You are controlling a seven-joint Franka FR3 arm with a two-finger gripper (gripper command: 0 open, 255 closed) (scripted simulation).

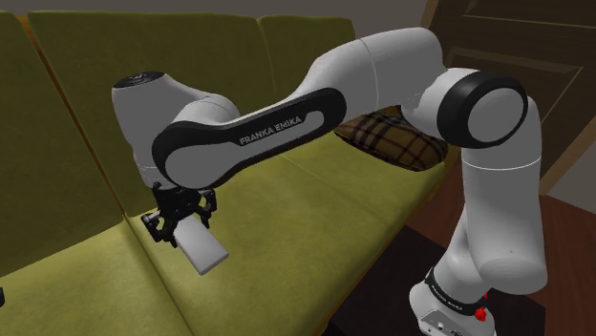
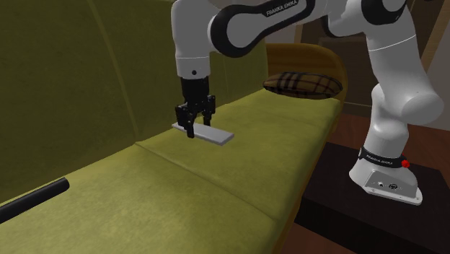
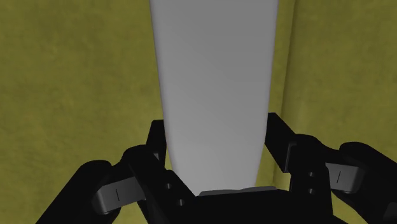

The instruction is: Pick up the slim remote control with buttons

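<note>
The remote (image 1: 204, 248) is drawn as a plain light-grey slim slab with no buttons showing. My black gripper (image 1: 181, 225) is shut on one end of it, and the rest sticks out level towards the sofa's front. In the second exterior view the gripper (image 2: 193, 128) points straight down and the remote (image 2: 214, 135) sits close over the olive-green sofa seat (image 2: 180, 180); whether it touches the cushion cannot be told. In the wrist view the fingers (image 3: 156, 149) clasp the remote (image 3: 216, 83) on both sides, with green fabric behind it.
A brown plaid cushion (image 2: 303, 83) lies at the sofa's far end by the armrest. A black rod-like thing (image 2: 32, 198) rests on the seat at the second exterior view's left. The sofa back (image 1: 86, 105) rises right behind the gripper. My stand (image 2: 360, 209) is beside the sofa.
</note>
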